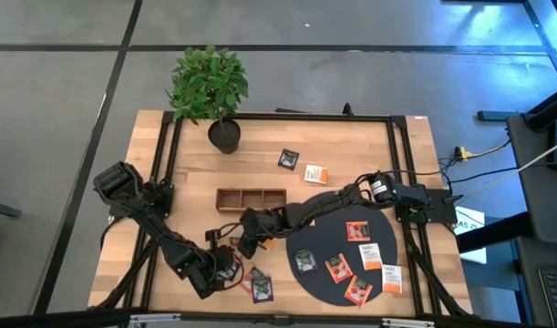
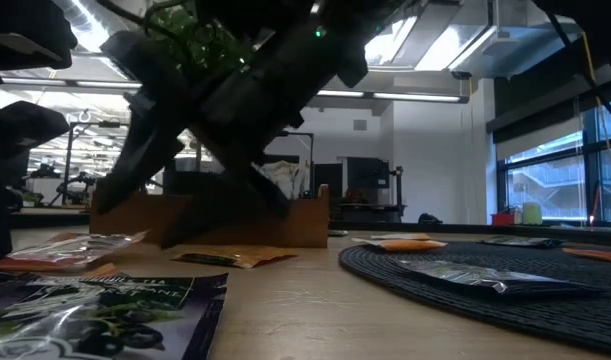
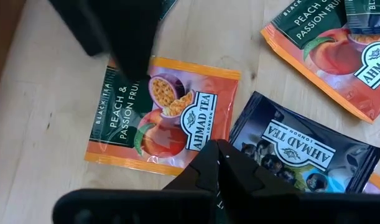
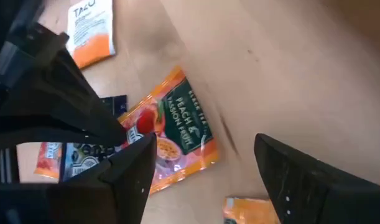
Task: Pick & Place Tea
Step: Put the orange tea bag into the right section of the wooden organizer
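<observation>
A red-orange peach tea sachet (image 3: 165, 118) lies flat on the wood near the table's near edge, left of the mat. A dark grey-black sachet (image 3: 301, 149) and another orange one (image 3: 326, 56) lie beside it. My left gripper (image 3: 217, 149) is shut, its tips over the near edge of the peach sachet. My right gripper (image 4: 205, 140) reaches in from the right and is open. Its fingers stand wide apart over the same sachet (image 4: 174, 134). One right finger (image 3: 127, 37) hangs over the sachet's far corner. More sachets lie on the black mat (image 1: 328, 232). My left gripper's shut tips point down at the seam between the peach sachet's edge (image 3: 177, 165) and the dark sachet. I cannot tell whether they touch either. My right gripper's fingers stand over the peach sachet. Touch does not show.
The wooden three-compartment tray (image 1: 251, 198) sits just beyond the two grippers. A potted plant (image 1: 210, 87) stands at the far edge. Two loose sachets (image 1: 301, 166) lie right of the plant. The two arms crowd together over the near-left sachet pile (image 1: 255, 282).
</observation>
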Available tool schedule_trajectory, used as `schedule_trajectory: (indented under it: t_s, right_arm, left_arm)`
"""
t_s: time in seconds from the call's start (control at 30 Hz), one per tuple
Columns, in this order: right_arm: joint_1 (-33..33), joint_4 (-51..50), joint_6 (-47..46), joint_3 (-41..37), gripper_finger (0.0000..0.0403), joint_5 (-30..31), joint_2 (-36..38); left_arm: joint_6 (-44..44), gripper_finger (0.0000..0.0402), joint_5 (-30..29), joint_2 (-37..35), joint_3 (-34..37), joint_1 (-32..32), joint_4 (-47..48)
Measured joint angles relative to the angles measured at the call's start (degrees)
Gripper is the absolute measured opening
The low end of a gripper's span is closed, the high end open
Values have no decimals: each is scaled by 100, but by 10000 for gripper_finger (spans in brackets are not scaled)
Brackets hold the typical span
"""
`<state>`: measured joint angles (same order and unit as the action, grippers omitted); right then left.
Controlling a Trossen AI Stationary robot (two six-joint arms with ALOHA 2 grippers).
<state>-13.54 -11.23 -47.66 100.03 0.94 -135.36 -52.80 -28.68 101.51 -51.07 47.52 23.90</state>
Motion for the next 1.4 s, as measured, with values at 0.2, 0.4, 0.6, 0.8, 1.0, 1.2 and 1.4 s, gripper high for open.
schedule_trajectory:
  t_s: [0.2,0.4,0.6,0.8,1.0,1.2,1.4]
  right_arm:
    - [-7,37,-136,0,251,-125,-41]
    - [-13,110,-83,-2,218,-281,-47]
    - [-17,112,-10,-2,172,-274,-47]
    - [-15,132,0,-2,117,-262,-47]
    - [-13,360,9,-2,87,-255,-99]
    - [-13,230,-185,-9,43,-226,-151]
    - [-12,210,-4,-9,7,-211,-159]
  left_arm:
    - [0,2,-40,4,2,38,2]
    - [0,2,-138,11,7,42,4]
    - [0,1,-147,11,7,42,4]
    - [0,2,-162,11,7,42,4]
    - [0,2,-211,11,9,42,4]
    - [0,3,-235,11,9,40,8]
    - [-45,4,-216,-34,13,38,28]
